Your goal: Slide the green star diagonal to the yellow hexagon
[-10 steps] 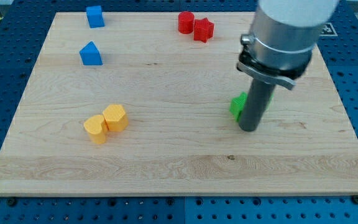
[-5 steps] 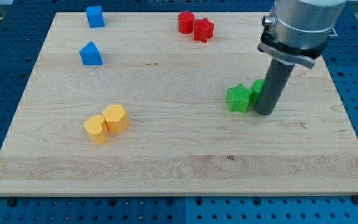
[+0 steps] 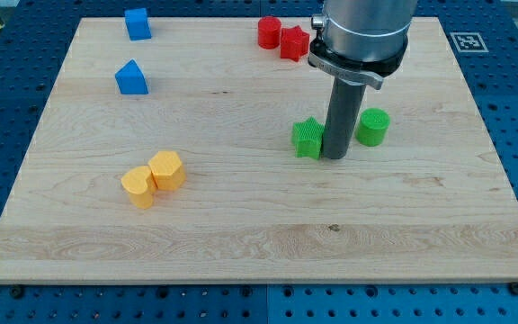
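Observation:
The green star (image 3: 308,138) lies on the wooden board (image 3: 241,243), right of centre. My tip (image 3: 335,157) touches the star's right side. A green cylinder (image 3: 373,127) stands just to the right of the rod, apart from the star. The yellow hexagon (image 3: 167,169) sits at the lower left, touching a yellow heart-shaped block (image 3: 138,185) on its left. The star is far to the right of the hexagon and slightly higher in the view.
A red cylinder (image 3: 269,32) and a red star (image 3: 294,41) touch each other near the view's top edge. Two blue blocks (image 3: 137,22) (image 3: 131,77) sit at the upper left. The arm's grey body (image 3: 363,31) hides part of the upper right.
My tip moved from the right of the green pair to between them. The green star slid left, away from the green cylinder, which now shows fully.

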Robot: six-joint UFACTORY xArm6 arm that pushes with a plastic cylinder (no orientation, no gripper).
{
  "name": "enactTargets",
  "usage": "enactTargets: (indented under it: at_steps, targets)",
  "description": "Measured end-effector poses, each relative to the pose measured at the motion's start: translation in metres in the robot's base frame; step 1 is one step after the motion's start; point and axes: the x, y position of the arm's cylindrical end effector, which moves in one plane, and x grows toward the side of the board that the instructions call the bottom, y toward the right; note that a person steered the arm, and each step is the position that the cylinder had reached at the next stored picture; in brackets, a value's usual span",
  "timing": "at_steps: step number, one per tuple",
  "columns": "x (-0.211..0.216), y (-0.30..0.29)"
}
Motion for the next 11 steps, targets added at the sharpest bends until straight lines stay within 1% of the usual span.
enactTargets:
  at_steps: [1,5,6,7,8,9,11]
  targets:
    - [0.0,0.0]
    - [0.002,-0.083]
    - [-0.021,-0.081]
    - [-0.053,-0.078]
    - [-0.07,-0.078]
    - [-0.1,-0.108]
    - [-0.199,-0.12]
